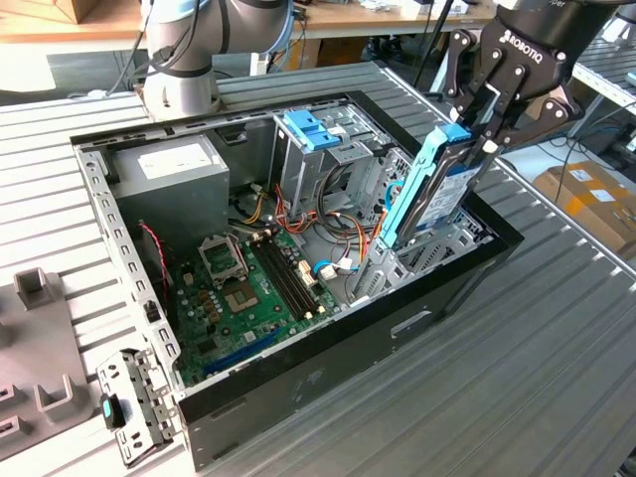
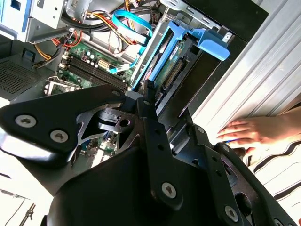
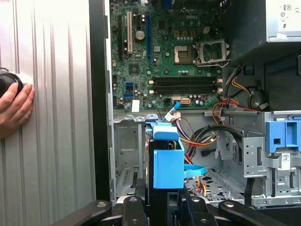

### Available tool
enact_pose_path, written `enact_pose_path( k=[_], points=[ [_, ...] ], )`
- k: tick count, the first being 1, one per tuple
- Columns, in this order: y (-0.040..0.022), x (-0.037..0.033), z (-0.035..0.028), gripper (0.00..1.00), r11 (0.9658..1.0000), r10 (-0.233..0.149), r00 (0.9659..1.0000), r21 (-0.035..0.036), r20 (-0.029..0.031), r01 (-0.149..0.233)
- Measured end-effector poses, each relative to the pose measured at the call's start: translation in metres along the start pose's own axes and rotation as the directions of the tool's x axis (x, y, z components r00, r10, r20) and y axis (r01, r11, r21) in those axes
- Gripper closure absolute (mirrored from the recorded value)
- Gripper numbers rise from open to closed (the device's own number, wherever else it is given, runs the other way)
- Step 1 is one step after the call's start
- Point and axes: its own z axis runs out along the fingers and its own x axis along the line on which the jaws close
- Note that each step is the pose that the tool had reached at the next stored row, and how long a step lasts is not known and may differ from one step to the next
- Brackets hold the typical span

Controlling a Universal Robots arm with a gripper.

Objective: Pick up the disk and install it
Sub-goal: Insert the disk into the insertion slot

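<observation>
Flat, blue-framed grey metal disk (image 1: 439, 189) in black tool's (image 1: 475, 135) grip

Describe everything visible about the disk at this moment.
The disk is a flat grey metal drive with a white label, edged by a bright blue plastic carrier frame. It stands steeply tilted, its upper end clamped in the gripper, its lower end down inside the open computer case, at the exterior view's right end.

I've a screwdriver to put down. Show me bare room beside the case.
Free: the ribbed table beside the case, toward the exterior view's right. Crowded: the drive bay, where the gripper holds the disk; the grey fixtures at its left.
</observation>
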Motion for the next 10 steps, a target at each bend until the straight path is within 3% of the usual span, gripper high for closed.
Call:
enact_pose_path(
  k=[10],
  points=[
    [0.0, 0.0002, 0.0062, 0.65, 1.0, 0.0, 1.0, 0.0, 0.0, 0.0]
  ],
)
